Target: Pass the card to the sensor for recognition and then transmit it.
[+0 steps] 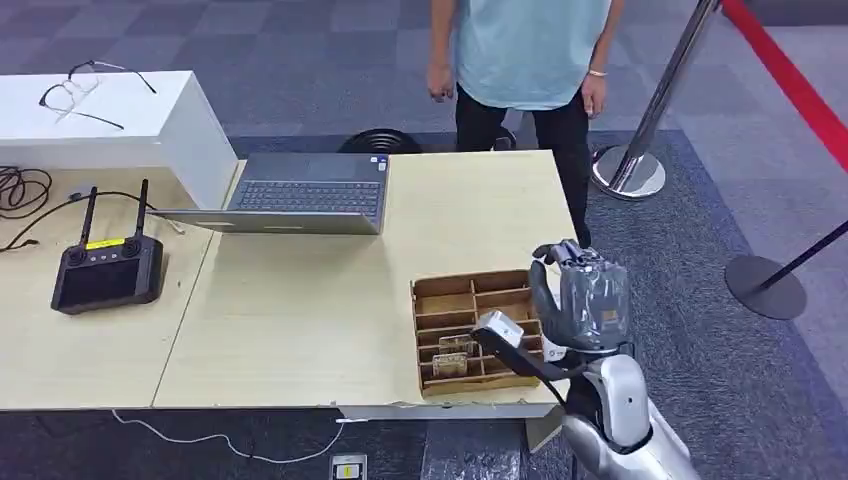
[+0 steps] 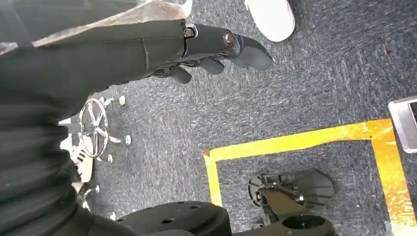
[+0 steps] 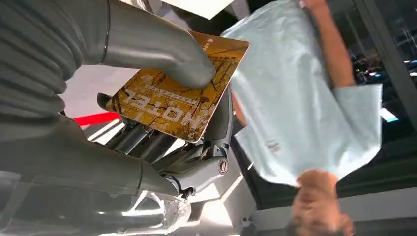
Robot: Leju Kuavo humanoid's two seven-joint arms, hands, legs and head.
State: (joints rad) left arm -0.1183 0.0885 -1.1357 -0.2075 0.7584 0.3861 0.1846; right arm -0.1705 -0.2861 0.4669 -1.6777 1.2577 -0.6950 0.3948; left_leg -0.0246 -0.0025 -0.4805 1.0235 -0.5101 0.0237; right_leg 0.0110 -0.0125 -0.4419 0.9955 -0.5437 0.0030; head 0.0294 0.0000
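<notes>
My right hand (image 1: pixel 585 293) is raised at the table's right front corner, back of the hand toward me. In the right wrist view that hand (image 3: pixel 147 64) pinches a golden hotel card (image 3: pixel 179 96) between its thumb and fingers, with the card turned toward the person in a light blue shirt (image 3: pixel 295 93). The small white camera on my right wrist's black arm is above the brown divided card tray (image 1: pixel 432 300). My left hand (image 2: pixel 216 49) hangs over the grey carpet, fingers loosely curled and holding nothing.
The person (image 1: pixel 525 50) stands behind the table's far edge. An open laptop (image 1: pixel 300 195), a black controller with antennas (image 1: pixel 105 270) and a white box bearing glasses (image 1: pixel 85 90) stand further left. A stanchion with red rope (image 1: pixel 640 160) stands on the right.
</notes>
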